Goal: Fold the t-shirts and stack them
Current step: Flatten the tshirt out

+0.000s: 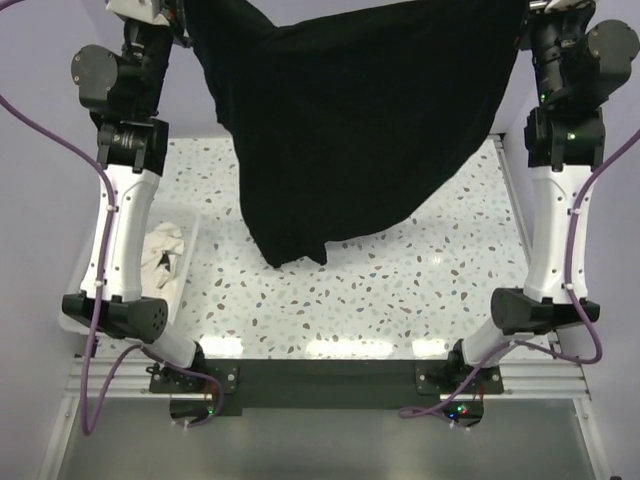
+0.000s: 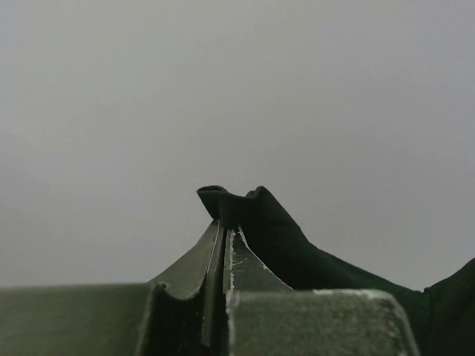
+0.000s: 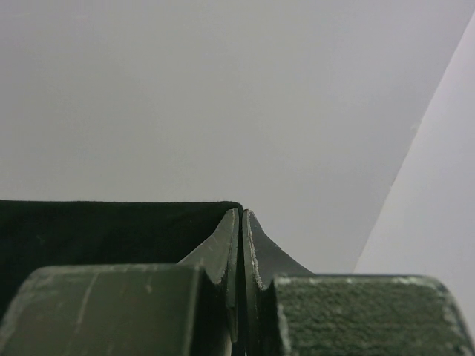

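Two shirts are in view. Neither is folded and no stack exists.

The black shirt [image 1: 350, 130] hangs in the air between the two arms. Its upper edge is stretched and its lower part droops toward the surface [image 1: 400, 290]. Whether the lowest tip touches cannot be told.

The left tool [image 2: 225, 225] is pressed together on a bunch of black cloth that pokes out above its tips. The right tool [image 3: 241, 215] is likewise pressed together, with the taut black edge running in to its tips from the left. It is judged to be pinching that edge.

The white shirt [image 1: 163, 250] lies crumpled in the basket [image 1: 192, 232] at the left of the surface, partly behind the left arm.

Judgement: the task is at an early step. The black shirt is lifted and spread but not yet laid flat or folded. The white shirt is untouched, and all stacking remains.

In the top view both tools are cut off by the upper edge. The black shirt's collar and sleeves cannot be made out. The wrist views show only blank wall beyond the cloth.
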### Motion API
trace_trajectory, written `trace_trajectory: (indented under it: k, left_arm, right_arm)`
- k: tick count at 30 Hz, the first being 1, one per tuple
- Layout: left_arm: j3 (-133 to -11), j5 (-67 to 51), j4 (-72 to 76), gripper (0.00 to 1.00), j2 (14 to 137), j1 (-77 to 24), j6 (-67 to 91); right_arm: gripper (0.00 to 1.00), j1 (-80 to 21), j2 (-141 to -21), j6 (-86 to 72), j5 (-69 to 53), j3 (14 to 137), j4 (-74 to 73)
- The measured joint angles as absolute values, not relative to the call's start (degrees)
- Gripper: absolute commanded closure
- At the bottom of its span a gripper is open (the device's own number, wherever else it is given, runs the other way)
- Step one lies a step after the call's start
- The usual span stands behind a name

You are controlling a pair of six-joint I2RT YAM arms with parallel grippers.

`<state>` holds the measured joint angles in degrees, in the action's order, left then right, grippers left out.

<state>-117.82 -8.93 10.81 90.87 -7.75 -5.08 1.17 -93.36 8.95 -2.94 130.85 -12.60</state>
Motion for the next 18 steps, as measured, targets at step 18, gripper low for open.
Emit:
trace_trajectory:
  k: [18]
  left_arm:
    - [-103.3,-11.5,11.0,1.00,66.8,-7.6,-8.1]
  right_arm:
    - [1.00,1.1,-68.5,13.8,-1.8,110.5,-7.5]
